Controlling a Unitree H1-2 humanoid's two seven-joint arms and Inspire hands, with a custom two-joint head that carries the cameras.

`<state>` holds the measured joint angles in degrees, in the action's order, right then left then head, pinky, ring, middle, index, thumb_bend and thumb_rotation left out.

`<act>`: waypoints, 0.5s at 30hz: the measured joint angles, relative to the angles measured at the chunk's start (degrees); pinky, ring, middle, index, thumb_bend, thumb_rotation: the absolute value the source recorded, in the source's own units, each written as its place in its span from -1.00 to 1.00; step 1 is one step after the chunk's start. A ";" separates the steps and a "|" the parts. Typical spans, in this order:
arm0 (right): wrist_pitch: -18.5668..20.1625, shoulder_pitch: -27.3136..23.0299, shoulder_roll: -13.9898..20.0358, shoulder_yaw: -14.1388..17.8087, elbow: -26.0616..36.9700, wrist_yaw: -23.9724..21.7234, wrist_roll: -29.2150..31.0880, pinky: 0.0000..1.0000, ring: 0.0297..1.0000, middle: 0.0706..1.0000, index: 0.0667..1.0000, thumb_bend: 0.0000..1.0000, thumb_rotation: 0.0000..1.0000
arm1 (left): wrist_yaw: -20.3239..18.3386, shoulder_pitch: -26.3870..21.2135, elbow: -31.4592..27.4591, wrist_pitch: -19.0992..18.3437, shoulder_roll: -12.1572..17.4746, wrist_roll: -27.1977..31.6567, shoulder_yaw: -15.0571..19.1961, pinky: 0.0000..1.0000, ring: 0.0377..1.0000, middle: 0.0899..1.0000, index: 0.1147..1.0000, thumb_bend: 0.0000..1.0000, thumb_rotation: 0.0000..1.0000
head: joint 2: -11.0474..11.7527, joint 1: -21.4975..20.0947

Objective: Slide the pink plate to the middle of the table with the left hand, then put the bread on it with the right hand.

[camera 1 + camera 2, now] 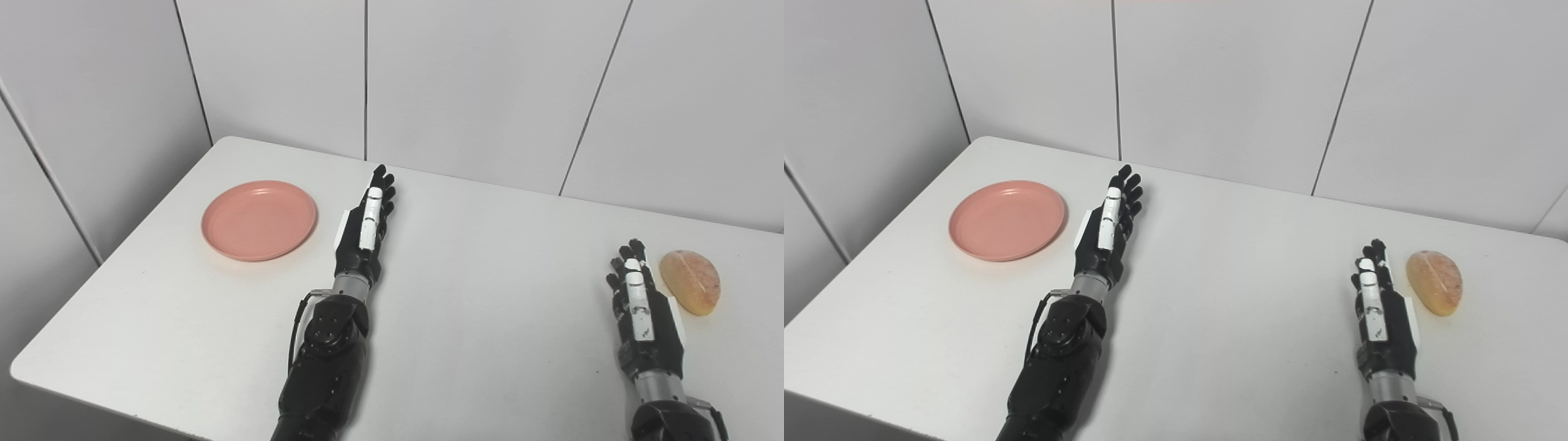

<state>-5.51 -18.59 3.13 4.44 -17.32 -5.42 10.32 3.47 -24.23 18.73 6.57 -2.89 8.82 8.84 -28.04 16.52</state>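
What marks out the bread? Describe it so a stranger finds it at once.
Start at the white table and go to its right side. Just right of the right hand, apart from it, lies the bread: a golden half-oval, the only food there, unlike the flat pink plate far left.

Glossy pink plate (259, 220); matt table (478, 294)
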 measured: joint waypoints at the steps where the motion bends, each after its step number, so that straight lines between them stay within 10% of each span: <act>1: 0.00 -0.05 0.00 0.01 -0.07 -0.06 0.07 1.00 1.00 1.00 1.00 0.27 0.69 | 0.29 -0.19 0.02 0.03 0.33 0.00 0.35 0.96 0.88 0.84 0.80 0.14 1.00 | 0.09 0.35; 15: -0.06 -0.50 0.12 0.27 -0.78 -0.91 0.92 1.00 1.00 1.00 1.00 0.28 0.69 | 4.92 -2.06 -0.29 1.35 3.37 0.01 5.49 0.66 0.65 0.61 0.56 0.16 1.00 | 0.88 1.58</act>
<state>-5.57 -19.08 3.25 4.71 -18.09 -6.33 11.24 8.39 -26.29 18.44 7.92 0.48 8.83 14.33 -27.16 18.10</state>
